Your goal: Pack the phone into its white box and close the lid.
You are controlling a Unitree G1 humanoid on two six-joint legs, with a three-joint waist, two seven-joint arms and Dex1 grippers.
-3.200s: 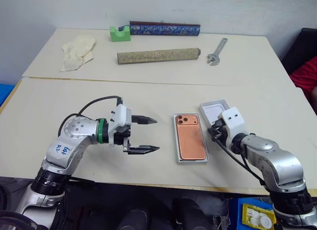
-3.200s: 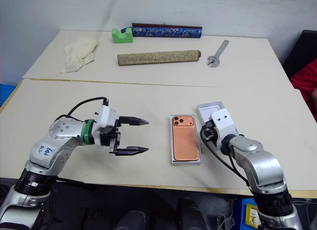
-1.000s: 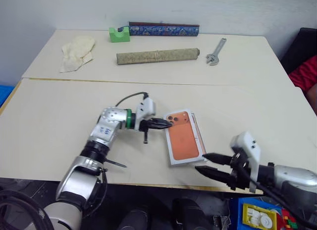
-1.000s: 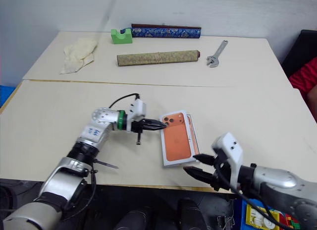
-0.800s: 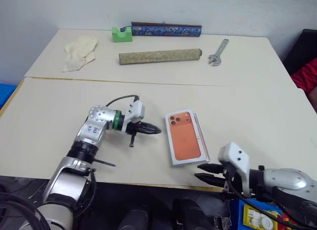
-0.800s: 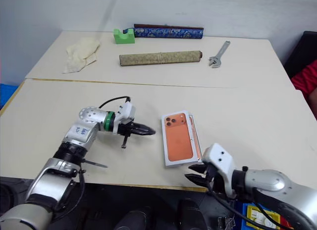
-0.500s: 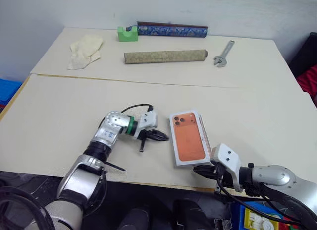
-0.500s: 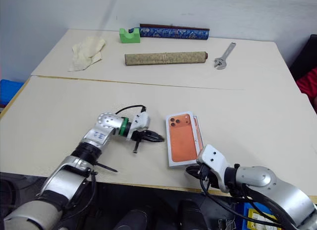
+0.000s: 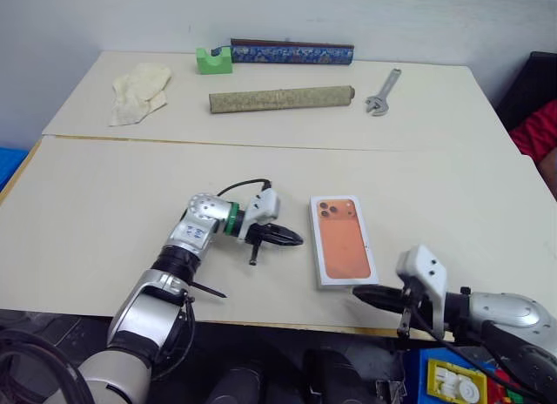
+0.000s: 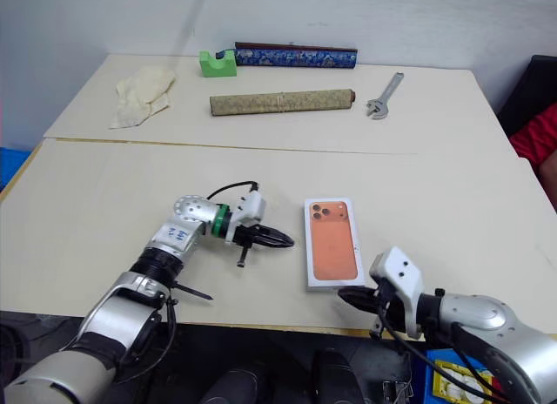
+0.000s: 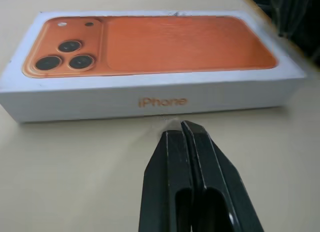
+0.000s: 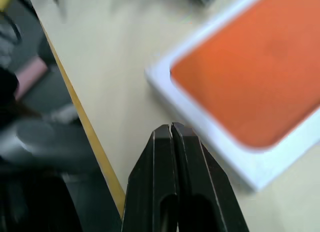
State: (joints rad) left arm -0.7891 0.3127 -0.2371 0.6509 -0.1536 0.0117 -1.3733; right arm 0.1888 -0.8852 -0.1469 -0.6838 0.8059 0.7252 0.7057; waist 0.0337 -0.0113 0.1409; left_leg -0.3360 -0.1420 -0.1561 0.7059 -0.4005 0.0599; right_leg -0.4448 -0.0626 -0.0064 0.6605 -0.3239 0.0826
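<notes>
The white box (image 9: 344, 252) sits near the table's front edge with the lid (image 11: 150, 52) on (phone presumably inside), left gripper (image 9: 294, 239) and right gripper (image 9: 365, 293) both pinched shut, holding nothing, so probably just a final press-down left.

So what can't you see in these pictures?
- The phone: the lid is on the box, so whatever lies inside is hidden.
- The box's far end: cut off at the edge in the right wrist view.
- The green block: out of sight in the wrist views.
</notes>
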